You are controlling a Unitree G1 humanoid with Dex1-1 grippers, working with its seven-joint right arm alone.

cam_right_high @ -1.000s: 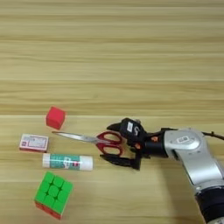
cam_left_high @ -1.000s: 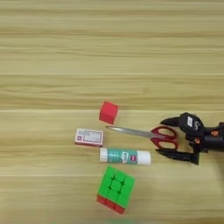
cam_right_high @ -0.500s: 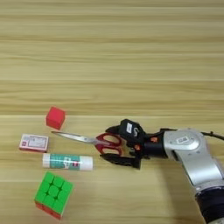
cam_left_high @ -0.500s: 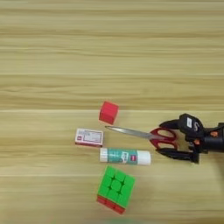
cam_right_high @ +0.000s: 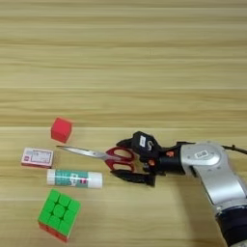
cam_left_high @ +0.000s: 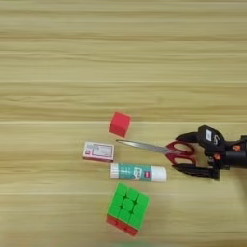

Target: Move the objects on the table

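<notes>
Scissors: red handles, silver blades closed; claw fingers apart, straddling handles.

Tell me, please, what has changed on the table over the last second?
Very little. The hand has stayed in place, and its two open fingers still sit around the red handles of the scissors; nothing is gripped yet. The scissors, small cube, box, glue stick and puzzle cube all lie where they were.
</notes>
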